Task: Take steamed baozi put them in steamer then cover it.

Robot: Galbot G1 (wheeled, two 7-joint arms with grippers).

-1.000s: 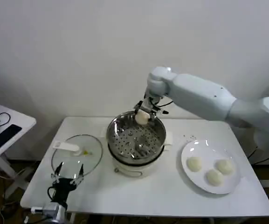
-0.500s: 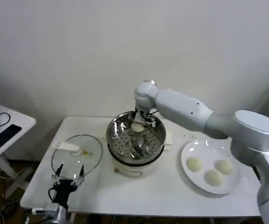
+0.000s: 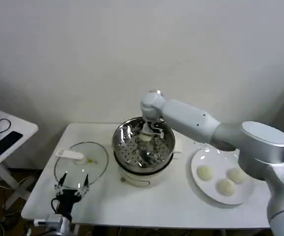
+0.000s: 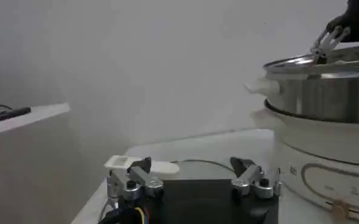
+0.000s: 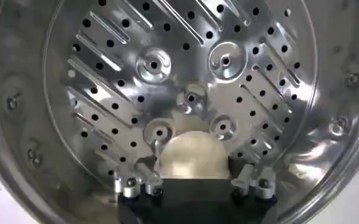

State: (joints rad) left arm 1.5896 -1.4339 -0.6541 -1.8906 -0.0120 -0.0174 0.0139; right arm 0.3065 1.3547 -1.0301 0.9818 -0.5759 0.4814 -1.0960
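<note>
Right gripper (image 3: pixel 145 139): now lowered inside the steamer (image 3: pixel 124 143), over the far half of the perforated floor; a second ago poised above the far rim, half a second ago just dipping past it.
Grip: fingers clamped on one baozi (image 5: pixel 193 155), seen from the right wrist as a pale dome wedged between the two metal fingertips; not yet let go.
Meaning for the task: first bun close to delivery, a release seemingly the next step; three buns and the lid left to handle.
Baozi in hand: smooth, cream-white, rounded, unmarked; hovering just above the floor of the steamer or touching it, contact impossible to judge.
Steamer: shiny steel basket on a white pot base, holes and raised ribs across the bottom, otherwise bare inside; unmoved at the middle of the table (image 3: pixel 146 206).
Other baozi (image 3: pixel 205 172): three, clustered on the white plate (image 3: pixel 205 193) to the right of the steamer, well apart from it, same pale smooth look.
Cover (image 3: pixel 80 163): clear glass lid with white handle, lying flat on the table to the left of the steamer, close to its base but not on it.
Left gripper (image 3: pixel 72 192): parked near the table's front edge, left of the steamer and just short of the cover; fingers spread, gripping nothing, position unchanged over the last second.
</note>
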